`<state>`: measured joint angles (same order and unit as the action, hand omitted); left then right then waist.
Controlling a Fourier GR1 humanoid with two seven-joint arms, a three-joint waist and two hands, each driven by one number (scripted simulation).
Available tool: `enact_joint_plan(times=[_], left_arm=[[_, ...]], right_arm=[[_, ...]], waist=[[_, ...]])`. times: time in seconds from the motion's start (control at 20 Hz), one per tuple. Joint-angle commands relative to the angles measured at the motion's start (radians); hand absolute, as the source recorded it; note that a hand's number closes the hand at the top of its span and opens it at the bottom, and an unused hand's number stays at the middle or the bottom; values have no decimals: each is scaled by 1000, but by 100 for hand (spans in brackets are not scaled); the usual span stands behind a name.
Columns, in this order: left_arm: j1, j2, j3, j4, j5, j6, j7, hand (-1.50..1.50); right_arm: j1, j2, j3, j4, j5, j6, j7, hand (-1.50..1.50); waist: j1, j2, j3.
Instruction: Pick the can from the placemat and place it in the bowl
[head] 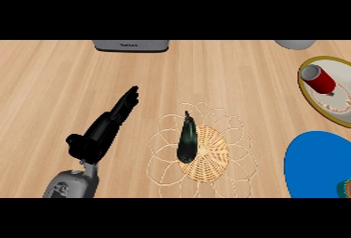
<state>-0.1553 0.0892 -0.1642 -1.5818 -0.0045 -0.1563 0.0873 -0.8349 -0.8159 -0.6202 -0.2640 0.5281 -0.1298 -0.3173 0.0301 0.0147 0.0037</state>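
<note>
Your left hand [103, 130] lies over the wooden counter [61, 88] with its black fingers straight and relaxed, holding nothing, just left of the woven wicker placemat with looped wire edging [209, 160]. On that mat you see a dark, slender eggplant [186, 139] lying lengthwise. The red cylindrical can [319, 79] lies tilted inside the yellow-rimmed bowl [303, 83] at far right. A blue round plate [312, 162] sits below the bowl.

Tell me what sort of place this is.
Probably a kitchen counter: a wooden top, a grey appliance at the far edge, a woven placemat, and a red can lying in a bowl.
</note>
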Motion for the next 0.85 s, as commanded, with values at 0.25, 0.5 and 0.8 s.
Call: enact_joint_plan(times=[0.25,0.5,0.8], left_arm=[[30,5,1,-6,-1,-11,-12,0],[-9,8,37,-5,17,-4,5,0],[41,22,19,-59,11,-18,7,0]], right_arm=[[145,-188,-175,72,-158,96,-103,-150],[265,-234,-238,101,-219,191,-207,-150],[366,-292,-269,128,-252,334,-252,-150]], waist=[[-10,3,3],[-17,4,6],[-5,1,8]])
